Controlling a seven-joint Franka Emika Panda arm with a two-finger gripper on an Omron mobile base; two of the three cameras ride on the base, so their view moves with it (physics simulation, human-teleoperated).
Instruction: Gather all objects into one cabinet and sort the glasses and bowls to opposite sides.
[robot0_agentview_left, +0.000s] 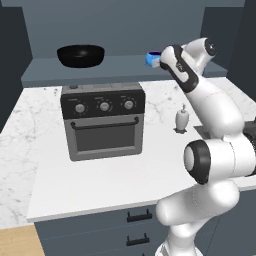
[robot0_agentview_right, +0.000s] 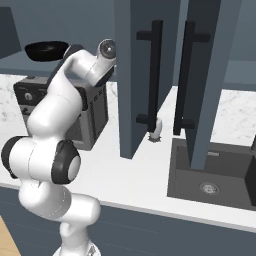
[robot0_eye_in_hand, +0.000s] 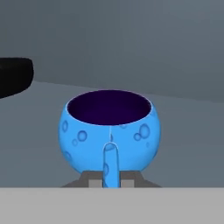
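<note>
Left base view: black bowl (robot0_agentview_left: 80, 55) at the cabinet shelf's (robot0_agentview_left: 120, 67) left end; blue cup (robot0_agentview_left: 153, 59) toward its right end, at the gripper (robot0_agentview_left: 161, 61). Right base view: bowl (robot0_agentview_right: 46, 49) behind the arm. Hand view: closed fingers pinch the cup (robot0_eye_in_hand: 109, 131) by its handle; shelf below.

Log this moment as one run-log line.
gripper: shut on blue cup | cup: upright, at cabinet shelf right side | black bowl: on shelf, left side
</note>
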